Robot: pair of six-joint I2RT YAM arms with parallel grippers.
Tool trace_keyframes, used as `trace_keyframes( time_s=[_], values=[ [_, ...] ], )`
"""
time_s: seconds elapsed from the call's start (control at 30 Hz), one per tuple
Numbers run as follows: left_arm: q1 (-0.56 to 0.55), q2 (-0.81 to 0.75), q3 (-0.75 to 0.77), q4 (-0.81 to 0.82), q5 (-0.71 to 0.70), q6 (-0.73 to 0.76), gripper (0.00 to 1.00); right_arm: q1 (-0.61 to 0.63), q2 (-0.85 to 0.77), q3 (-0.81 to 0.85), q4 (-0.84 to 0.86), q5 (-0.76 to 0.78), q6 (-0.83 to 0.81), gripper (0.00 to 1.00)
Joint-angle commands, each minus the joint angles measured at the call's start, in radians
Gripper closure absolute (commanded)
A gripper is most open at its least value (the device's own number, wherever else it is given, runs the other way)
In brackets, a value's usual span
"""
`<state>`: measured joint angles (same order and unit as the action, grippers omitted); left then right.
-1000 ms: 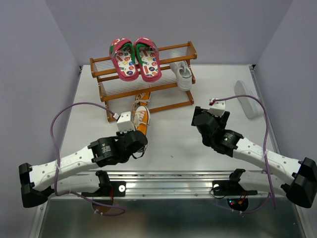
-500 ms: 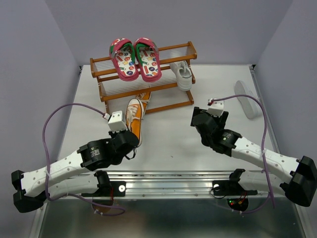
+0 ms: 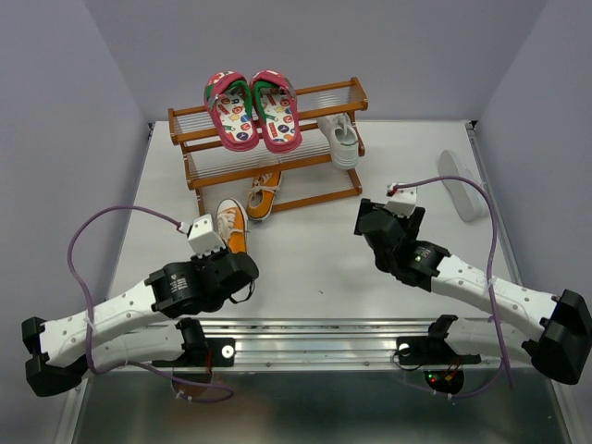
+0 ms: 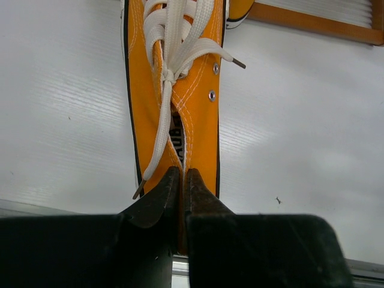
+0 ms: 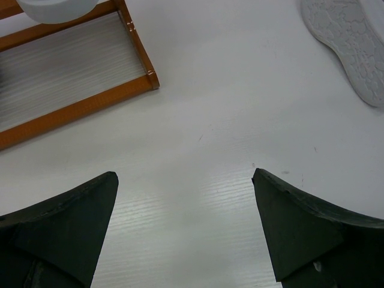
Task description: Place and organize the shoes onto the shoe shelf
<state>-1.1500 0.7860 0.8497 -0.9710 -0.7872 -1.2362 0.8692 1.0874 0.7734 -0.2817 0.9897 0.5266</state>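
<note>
My left gripper (image 3: 233,248) is shut on the heel end of an orange white-laced sneaker (image 3: 231,225), which points toward the shoe shelf (image 3: 190,171). In the left wrist view the fingers (image 4: 162,195) pinch the fabric at the back of this sneaker (image 4: 192,102). The second orange sneaker (image 3: 262,192) lies at the shelf's foot. A pink pair (image 3: 252,109) rests on the top tier and a white sneaker (image 3: 340,139) at the shelf's right end. Another white shoe (image 3: 460,183) lies sole-up at the right. My right gripper (image 3: 375,220) hangs open over bare table.
The right wrist view shows the shelf's lower right corner (image 5: 141,72) and the sole-up white shoe (image 5: 351,42) with open table between them. Purple cables loop off both arms. A metal rail (image 3: 314,333) runs along the near edge.
My left arm has drawn back and to the left with the orange sneaker, away from the shelf, uncovering the second orange sneaker. The right arm has barely shifted.
</note>
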Motion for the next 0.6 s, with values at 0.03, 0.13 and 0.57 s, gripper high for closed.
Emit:
trace_keyframes(
  time_s=[0.03,0.13,0.57],
  values=[
    [0.003,-0.005,0.023,-0.040,-0.127,-0.129,1.00,-0.007,0.012,0.052,0.050,0.000,-0.013,0.00],
    [0.003,0.021,0.020,-0.043,-0.126,-0.134,1.00,-0.007,0.019,0.056,0.056,-0.002,-0.019,0.00],
    [0.032,0.061,-0.072,0.130,-0.129,-0.105,1.00,-0.007,0.005,0.044,0.064,-0.011,-0.017,0.00]
  ],
)
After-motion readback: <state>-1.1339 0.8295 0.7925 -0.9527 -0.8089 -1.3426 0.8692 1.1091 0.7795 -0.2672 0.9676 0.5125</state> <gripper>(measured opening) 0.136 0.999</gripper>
